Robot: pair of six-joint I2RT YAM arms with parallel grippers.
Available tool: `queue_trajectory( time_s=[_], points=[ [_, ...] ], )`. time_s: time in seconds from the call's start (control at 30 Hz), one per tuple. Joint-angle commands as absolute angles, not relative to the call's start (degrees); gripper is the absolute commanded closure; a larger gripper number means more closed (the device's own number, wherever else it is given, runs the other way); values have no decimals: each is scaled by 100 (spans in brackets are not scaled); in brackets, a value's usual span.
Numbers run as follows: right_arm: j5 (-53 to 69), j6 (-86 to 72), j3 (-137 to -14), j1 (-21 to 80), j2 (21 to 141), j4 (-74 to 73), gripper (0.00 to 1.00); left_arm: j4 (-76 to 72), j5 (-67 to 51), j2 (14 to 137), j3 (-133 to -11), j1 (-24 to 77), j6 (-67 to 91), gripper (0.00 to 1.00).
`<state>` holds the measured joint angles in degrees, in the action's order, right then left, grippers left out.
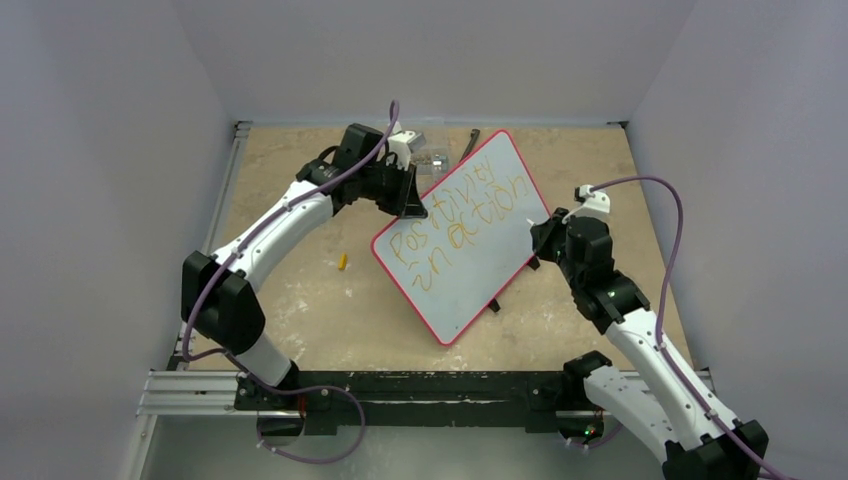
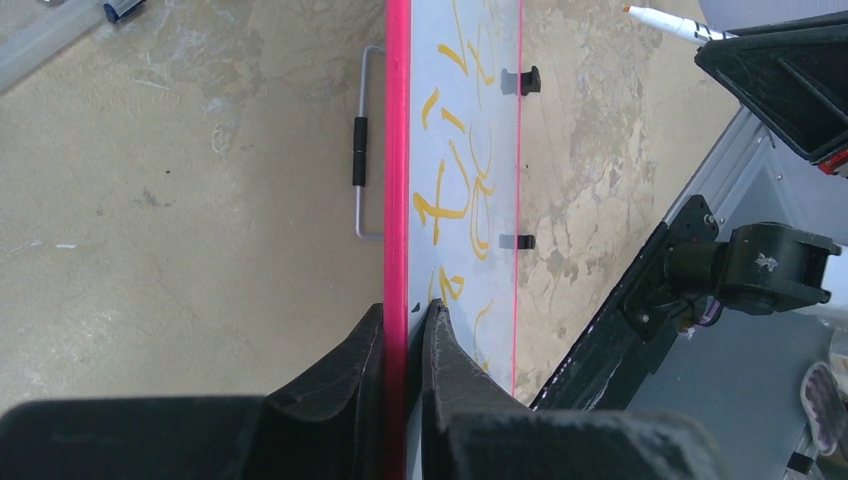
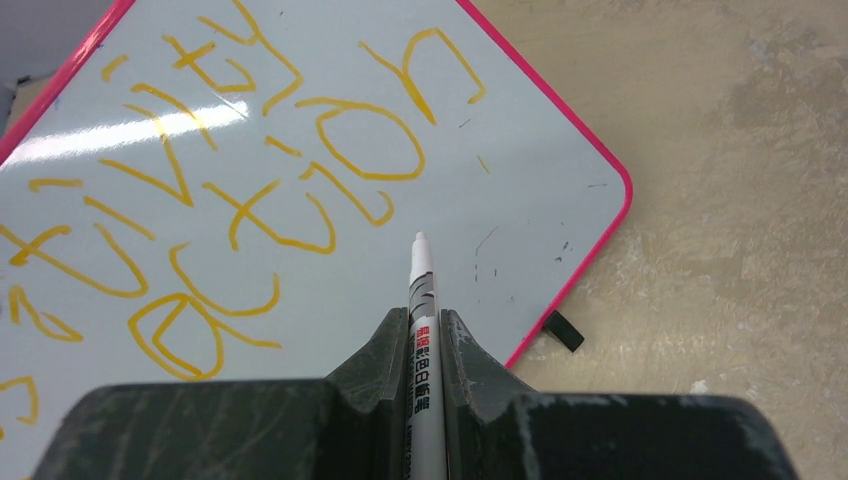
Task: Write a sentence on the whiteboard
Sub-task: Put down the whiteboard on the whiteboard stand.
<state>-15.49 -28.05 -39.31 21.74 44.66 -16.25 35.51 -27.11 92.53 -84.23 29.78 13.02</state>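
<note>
The whiteboard [image 1: 470, 260], white with a pink frame, stands tilted mid-table. Its orange-yellow sentence [image 1: 455, 228] reads "Positivity in action" in two lines and also shows in the right wrist view [image 3: 250, 170]. My left gripper [image 1: 408, 200] is shut on the board's upper left edge; in the left wrist view [image 2: 405, 320] the jaws pinch the pink frame [image 2: 396, 150]. My right gripper [image 1: 545, 235] is shut on a white marker [image 3: 420, 300], its tip just off the board's surface, below the word "action". The marker also shows in the left wrist view [image 2: 670, 22].
A small yellow marker cap [image 1: 342, 262] lies on the table left of the board. A black foot [image 3: 565, 330] sticks out at the board's lower edge. A wire stand [image 2: 362, 150] shows behind the board. Small items [image 1: 437, 158] lie at the back.
</note>
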Motion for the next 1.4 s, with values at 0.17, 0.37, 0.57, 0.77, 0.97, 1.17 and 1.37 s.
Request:
queue_trajectory(
  time_s=[0.17,0.37,0.57,0.77,0.97,1.17,1.37],
  points=[
    [-1462,-2788,-3973,2196,4342,-1493,100,4320,-1831,9677,-8309,2977,704,84],
    [-1422,-2814,-3973,2191,4299,-1510,100,4372,-1702,9699,-8301,2952,616,79],
    [-1446,-2816,-3973,2189,4267,-1551,100,4338,-1757,9681,-8306,2919,609,74],
    [-1441,-2813,-3955,2189,4265,-1550,100,4272,-1731,9602,-8267,2918,609,68],
    [-1482,-2804,-3955,2192,4248,-1567,100,4224,-1729,9561,-8245,2911,624,63],
    [-1465,-2802,-3961,2191,4249,-1571,100,4188,-1793,9486,-8240,2912,663,58],
    [-1476,-2804,-3977,2194,4240,-1577,100,4044,-1931,9290,-8180,2871,778,53]
  ],
)
